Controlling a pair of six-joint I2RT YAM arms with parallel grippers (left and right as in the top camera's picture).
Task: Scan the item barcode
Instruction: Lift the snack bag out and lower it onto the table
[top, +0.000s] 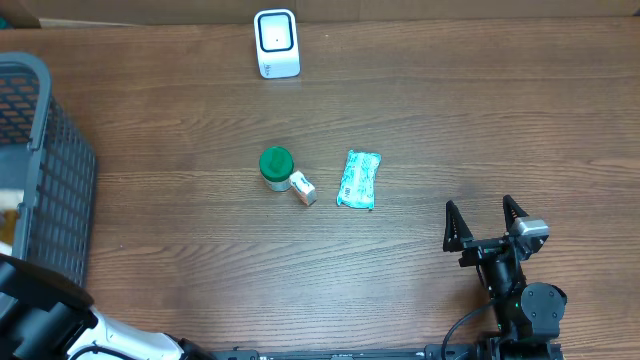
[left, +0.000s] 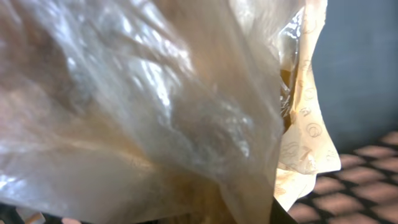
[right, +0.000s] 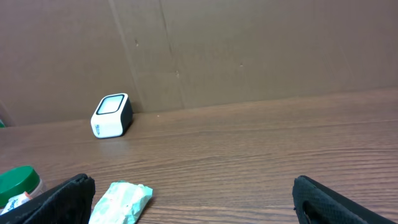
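Note:
A crinkled clear plastic bag (left: 155, 112) with a cream printed wrapper (left: 308, 130) inside fills the left wrist view. It narrows down into my left gripper (left: 186, 214), which looks shut on it; the fingers are almost wholly hidden. From overhead the left arm (top: 40, 320) shows, at the near-left corner by the basket. No barcode is visible. The white scanner (top: 277, 43) (right: 112, 115) stands upright at the far edge. My right gripper (top: 487, 225) (right: 193, 190) stands open and empty near the front right.
A dark mesh basket (top: 45, 190) (left: 367, 186) stands at the left edge. Mid-table are a green-lidded jar (top: 276, 166) (right: 15, 180), a small box (top: 303, 189) touching it, and a teal packet (top: 359, 179) (right: 121, 200). A brown cardboard wall runs behind the scanner.

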